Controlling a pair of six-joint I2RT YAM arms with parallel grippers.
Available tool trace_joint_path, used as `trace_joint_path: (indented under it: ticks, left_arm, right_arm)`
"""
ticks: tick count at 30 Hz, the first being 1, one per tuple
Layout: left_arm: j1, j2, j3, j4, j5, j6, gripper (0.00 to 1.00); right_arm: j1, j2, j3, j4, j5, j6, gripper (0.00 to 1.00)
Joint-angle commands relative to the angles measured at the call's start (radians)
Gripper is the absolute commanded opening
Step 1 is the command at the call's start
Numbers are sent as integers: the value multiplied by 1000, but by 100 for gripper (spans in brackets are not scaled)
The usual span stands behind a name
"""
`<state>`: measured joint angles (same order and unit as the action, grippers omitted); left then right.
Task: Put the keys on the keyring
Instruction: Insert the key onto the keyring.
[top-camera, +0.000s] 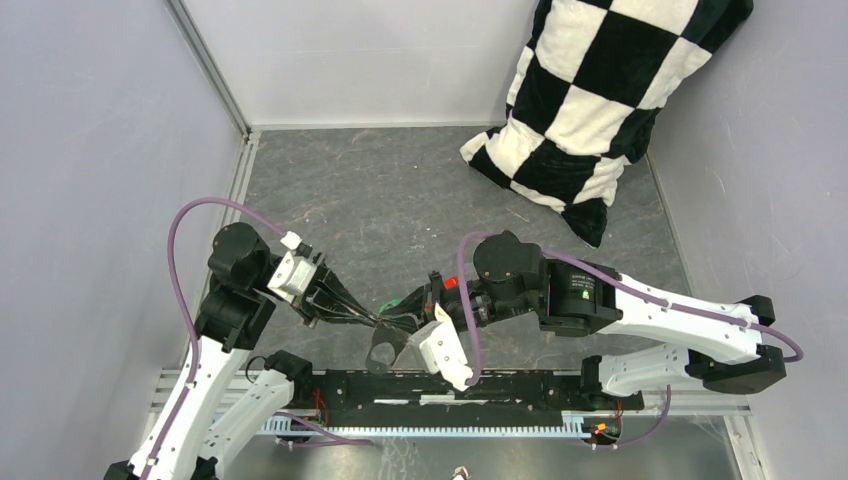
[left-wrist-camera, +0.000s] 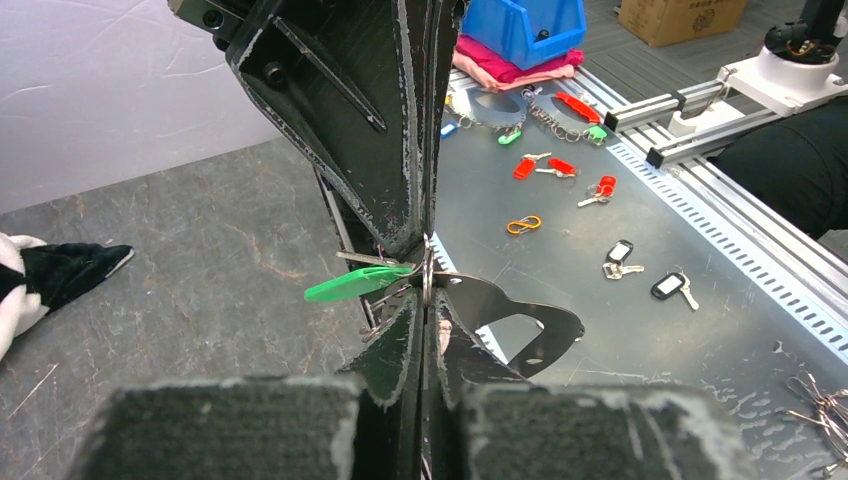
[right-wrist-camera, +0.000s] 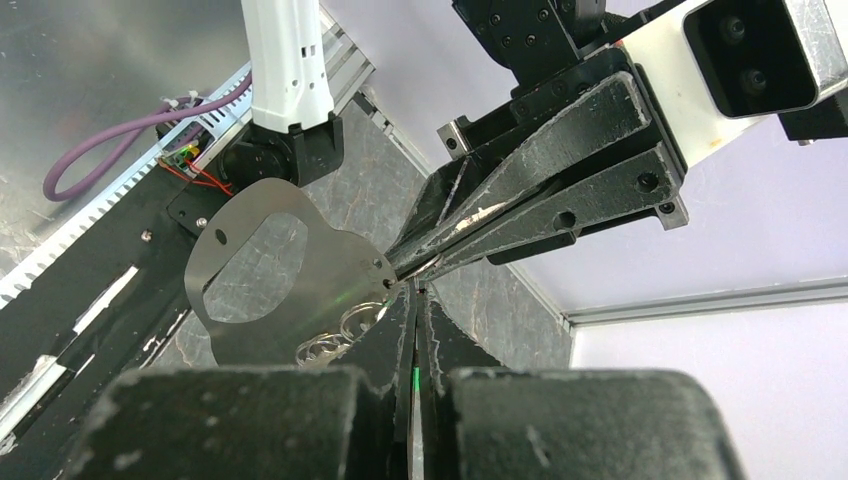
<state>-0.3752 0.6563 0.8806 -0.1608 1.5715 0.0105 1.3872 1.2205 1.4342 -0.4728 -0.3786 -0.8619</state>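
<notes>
While both my pincers meet nose to nose over the near edge of the table, the job in hand is, I judge, working the green key onto the keyring. To do that well I should hold one side dead still. The other should make only small, slow turns that feed the key's eye along the loop. A tug could drag the thin metal out of either pinch and set the flat tag swinging.

My left pincer is pinched fully together on the keyring, at the corner with the small hole. The rest of the grey tag, with its oval cutout, hangs free beside the tips. My right pincer is likewise squeezed to nothing, tip to tip with the left. A sliver of green shows between its fingers, but the green key's head hangs free beside the tips. The tips hide whether the eye is on the loop yet. The red key I cannot place with certainty. Far off, a chequered pillow leans in the table's far right corner.
</notes>
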Motion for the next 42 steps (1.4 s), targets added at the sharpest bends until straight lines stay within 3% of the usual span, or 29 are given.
trace_joint_path:
  ticks: [1,42]
  left_arm:
    - [0,11,8,26,59,-46,2]
    - [0,7,-13,60,65,-71,2]
  right_arm:
    - [7,7,49,51,-48,-9,1]
    - [4,60,63,115,-29,-6,0]
